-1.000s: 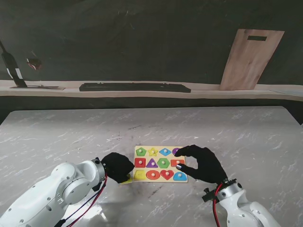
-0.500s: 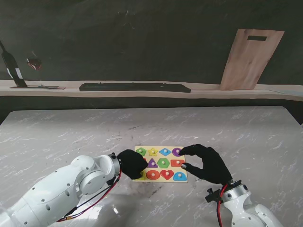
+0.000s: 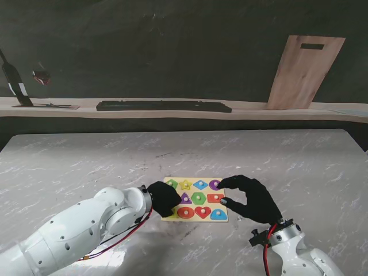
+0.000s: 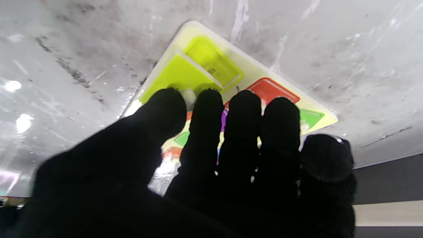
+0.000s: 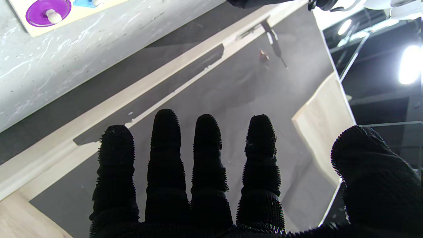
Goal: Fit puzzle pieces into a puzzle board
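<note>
So the puzzle board (image 3: 195,199) is sitting near the middle of the desk (image 3: 287,155), a bit toward me, and the left hand (image 3: 163,198) is hovering over its 9 o'clock edge with the yellow square piece (image 4: 176,75). In the left wrist view the fingers (image 4: 206,109) are pinching what looks like the little white knob on that piece, thumb and index together on it, and the piece is lying half over the empty yellow slot (image 4: 213,61), not dropped in. My guess is this is the seating step for the last open hole, so the next move is calling for a small nudge to square the piece with the slot, then lowering it. The right hand (image 3: 248,198) is hanging at the board's 3 o'clock side, fingers apart and curled, holding nothing. Hard to say whether the piece is touching the board or just above it, since the glove is blocking the stand view there, and the near-left corner of the board is hidden too.
</note>
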### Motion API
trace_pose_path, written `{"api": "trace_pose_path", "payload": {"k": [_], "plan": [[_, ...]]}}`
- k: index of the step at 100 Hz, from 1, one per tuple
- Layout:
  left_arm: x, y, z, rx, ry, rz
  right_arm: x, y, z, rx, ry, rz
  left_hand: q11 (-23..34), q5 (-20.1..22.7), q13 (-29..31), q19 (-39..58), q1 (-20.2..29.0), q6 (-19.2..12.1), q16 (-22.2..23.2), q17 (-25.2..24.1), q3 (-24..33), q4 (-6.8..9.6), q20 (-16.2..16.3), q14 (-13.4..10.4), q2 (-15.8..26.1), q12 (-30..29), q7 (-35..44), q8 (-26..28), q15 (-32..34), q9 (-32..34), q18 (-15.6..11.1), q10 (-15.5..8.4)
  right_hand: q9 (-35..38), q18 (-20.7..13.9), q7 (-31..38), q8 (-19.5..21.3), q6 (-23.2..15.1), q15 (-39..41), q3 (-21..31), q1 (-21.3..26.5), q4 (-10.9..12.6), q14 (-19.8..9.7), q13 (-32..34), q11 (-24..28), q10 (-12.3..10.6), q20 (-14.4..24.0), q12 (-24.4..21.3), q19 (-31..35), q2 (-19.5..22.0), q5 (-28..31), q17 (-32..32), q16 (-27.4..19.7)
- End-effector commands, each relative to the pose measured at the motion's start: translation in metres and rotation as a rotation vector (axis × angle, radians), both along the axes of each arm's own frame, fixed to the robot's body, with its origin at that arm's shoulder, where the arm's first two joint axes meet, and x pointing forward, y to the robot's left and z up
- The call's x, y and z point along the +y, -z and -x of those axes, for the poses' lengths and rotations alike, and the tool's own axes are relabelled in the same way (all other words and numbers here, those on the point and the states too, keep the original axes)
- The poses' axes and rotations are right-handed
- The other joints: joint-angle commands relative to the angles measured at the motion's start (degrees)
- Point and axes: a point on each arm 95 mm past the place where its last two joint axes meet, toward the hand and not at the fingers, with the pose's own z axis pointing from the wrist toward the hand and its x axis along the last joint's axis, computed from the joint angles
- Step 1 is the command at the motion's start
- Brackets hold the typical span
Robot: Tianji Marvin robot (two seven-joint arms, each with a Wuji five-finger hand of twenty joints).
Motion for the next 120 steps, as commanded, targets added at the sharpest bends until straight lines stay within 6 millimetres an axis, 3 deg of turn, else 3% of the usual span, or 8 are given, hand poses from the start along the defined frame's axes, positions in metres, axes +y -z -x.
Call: {"api": "trace_pose_path", "payload": {"k": [1, 41, 120], "plan": [[-0.001, 0.001, -0.002, 0.013, -0.018, -0.004, 0.002, 0.0, 0.002, 0.0, 0.001, -0.008, 1.7, -0.4, 2.0, 3.3, 1.0, -4.5, 1.1, 1.2, 5.2, 4.13, -0.8, -1.9, -0.2, 1.2, 3.7, 1.9, 2.5, 1.6, -2.0, 0.1, 2.0, -0.8, 1.0, 0.1, -0.6, 0.4, -1.0, 0.2, 0.7, -1.2, -0.2, 0.3, -1.5, 0.4, 0.3, 1.0, 1.5, 0.7, -0.3, 0.4], [-0.008, 0.008, -0.001, 0.001, -0.071, -0.017, 0.001, -0.001, 0.003, 0.006, -0.001, -0.016, 3.6, -0.1, 2.7, 4.8, -0.2, -5.0, 1.4, 2.8, 7.2, 4.6, -1.1, -1.7, -0.9, 1.5, 5.0, 2.6, 4.6, 2.3, -1.6, 0.0, 2.1, -0.8, 1.0, 0.1, -0.8, 0.4, -1.0, 0.1, 0.7, -1.2, -0.2, 0.3, -1.5, 0.4, 0.3, 1.0, 1.5, 0.8, -0.3, 0.4], [-0.003, 0.012, -0.004, -0.044, -0.016, -0.044, 0.0, 0.002, 0.002, 0.012, -0.004, -0.018, 2.3, -2.1, -0.3, 2.6, 0.3, -7.2, 1.4, -0.5, 5.2, 4.1, -1.8, -2.2, 0.5, 2.6, 4.7, 4.0, 2.8, -0.1, -2.7, -1.3, 2.0, -0.8, 0.9, 0.1, -0.7, 0.4, -1.0, 0.1, 0.7, -1.2, -0.2, 0.3, -1.5, 0.4, 0.3, 1.0, 1.6, 0.8, -0.3, 0.5]]}}
